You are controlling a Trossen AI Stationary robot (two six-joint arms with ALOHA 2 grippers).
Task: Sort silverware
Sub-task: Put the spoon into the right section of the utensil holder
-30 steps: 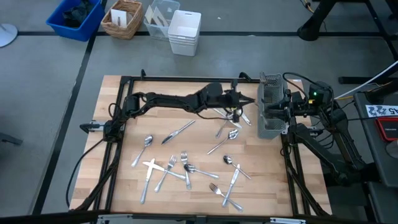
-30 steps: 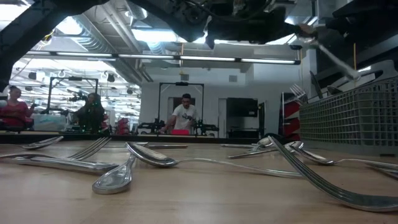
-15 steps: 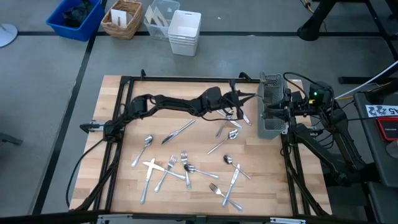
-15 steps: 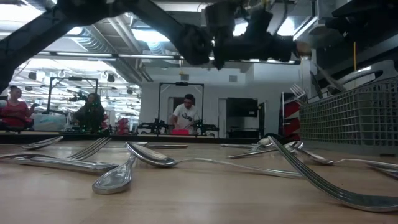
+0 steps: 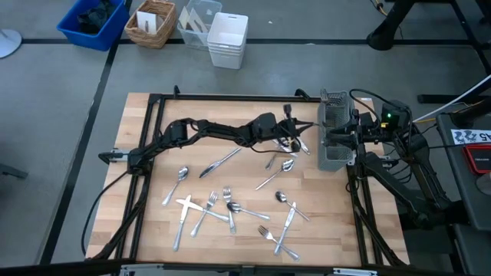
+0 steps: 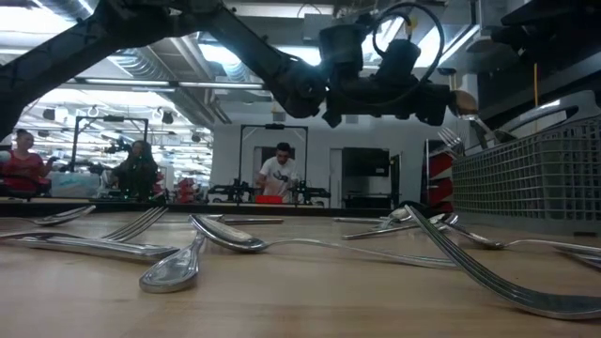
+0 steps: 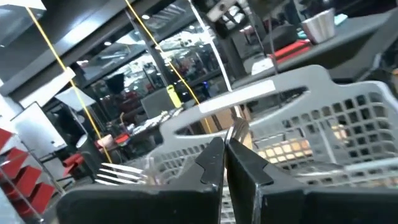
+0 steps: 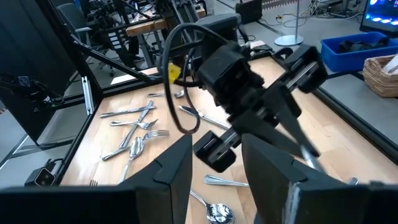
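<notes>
Silverware (image 5: 230, 203) lies scattered on the wooden table: forks, spoons and knives. A dark mesh caddy (image 5: 334, 138) stands at the right edge, with fork tines (image 7: 118, 171) showing in it. My left gripper (image 5: 295, 132) hovers just left of the caddy, above the table, shut on one slim silver piece (image 8: 305, 149). My right gripper (image 5: 347, 138) waits over the caddy, its fingers (image 8: 174, 168) apart with nothing seen between them. Whether it touches the caddy I cannot tell. My left gripper pinches one slim piece of silverware between its two fingertips (image 7: 214, 158). The fingers lie about level and point toward the caddy at the table's right. One end (image 7: 236, 130), which looks like fork tines, pokes past the fingertips. The rest (image 8: 295, 130) slants down, clear of the table.
A few pieces (image 5: 284, 161) lie on the table under and near my left gripper. A black frame (image 5: 153, 100) borders the table. Beyond the far edge stand a blue bin (image 5: 92, 23), a wicker basket (image 5: 153, 23) and a white container (image 5: 228, 38). People (image 6: 280, 174) are in the room behind.
My left gripper has come down beside the caddy with the silver piece still in its fingers. In the low view it has sunk from the picture's top edge into full sight. My right arm has kept still.
</notes>
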